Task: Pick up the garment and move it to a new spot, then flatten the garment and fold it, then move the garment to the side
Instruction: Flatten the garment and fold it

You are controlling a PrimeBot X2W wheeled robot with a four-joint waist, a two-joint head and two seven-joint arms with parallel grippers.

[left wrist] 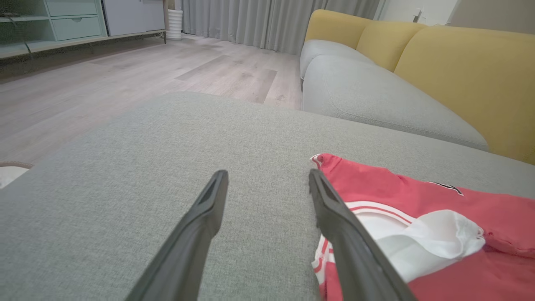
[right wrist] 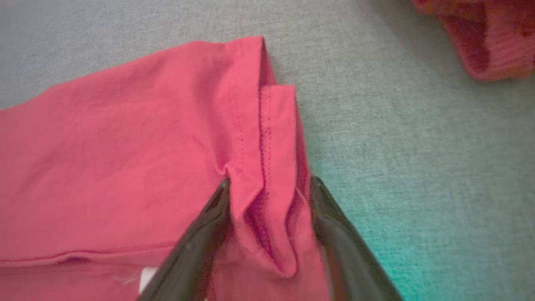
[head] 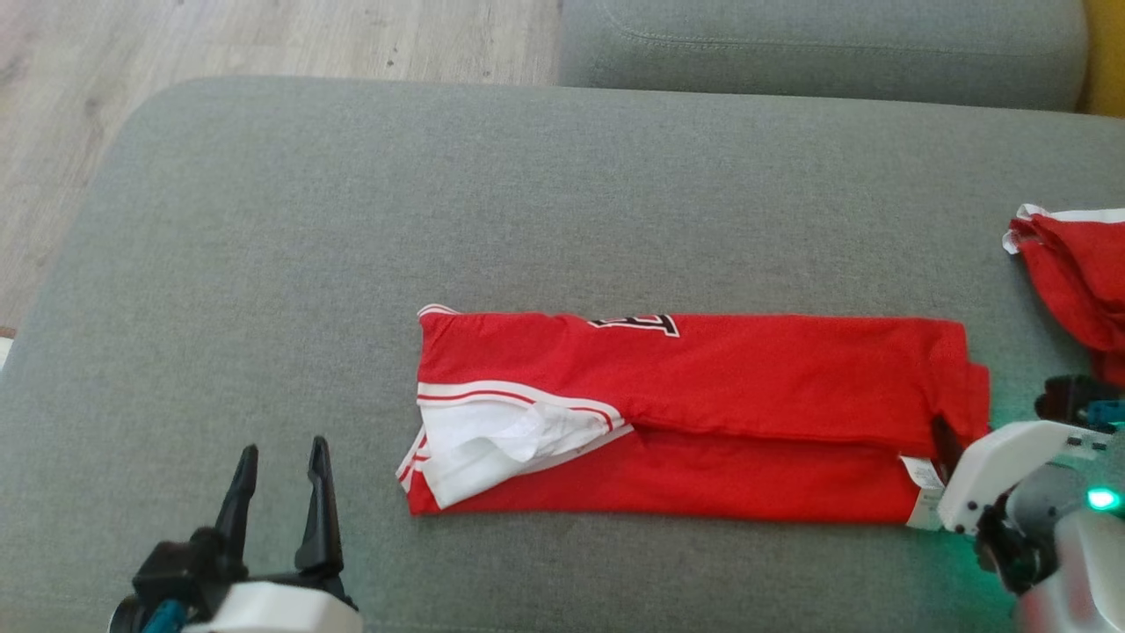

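I see a red jersey (head: 703, 396) lying on the big grey sofa seat (head: 352, 220). It is folded into a long strip and lies flat, a bit right of the middle. At its left end there is white cloth with red stripes (head: 501, 431). A bit of black and white print (head: 637, 323) shows at the far edge. A small white label (head: 921, 475) sticks out at the right end.

My left end effector (head: 283, 446) is near me on the left. Its two fingers are wide apart and hold nothing. It is just beside the left end of the jersey but not touching it.

My right end effector (right wrist: 270, 180) is at the right end of the jersey. Its fingers are apart too, with a bump of the red hem (right wrist: 267, 138) between them. The cloth touches both fingers. A green light (head: 1101, 499) glows on that arm.

Another red cloth (head: 1077, 281) lies bunched at the right edge, apart from the jersey. Behind the seat I see a wood floor (head: 264, 35).
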